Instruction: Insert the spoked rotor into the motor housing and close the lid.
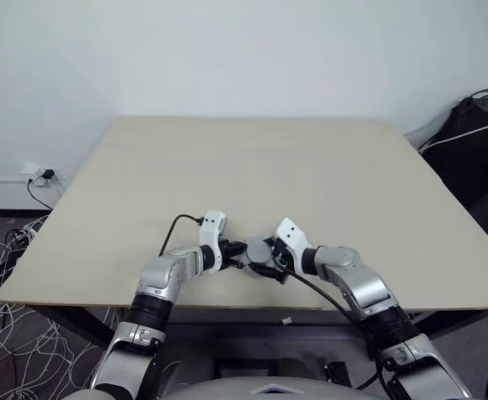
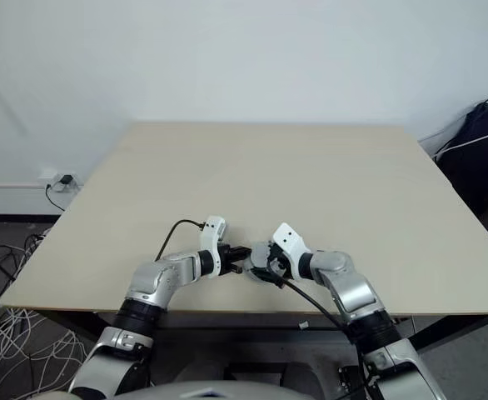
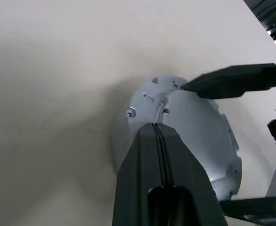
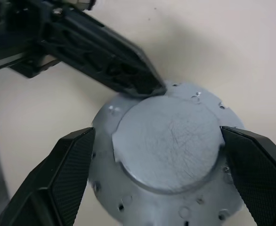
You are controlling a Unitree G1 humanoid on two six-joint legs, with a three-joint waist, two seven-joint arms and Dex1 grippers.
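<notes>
Both grippers are working close to the near edge of the table [image 1: 252, 167], meeting over one round silver part, the motor housing [image 4: 168, 150], which is sitting on the tabletop with a flat raised disc face up and a holed flange around it. No windings are showing, and whether the part is closed I cannot tell. Left gripper [image 3: 158, 129] is pressed fully shut, tip resting against the housing's flange edge, holding nothing. Right gripper [image 4: 161, 160] is standing spread wide, one finger on each side of the housing, pads beside the rim but not clamping. Most of the beige tabletop beyond is lying bare. White wall behind; cables [image 1: 11, 333] on the floor at left; dark bag [image 1: 477, 142] at right.
</notes>
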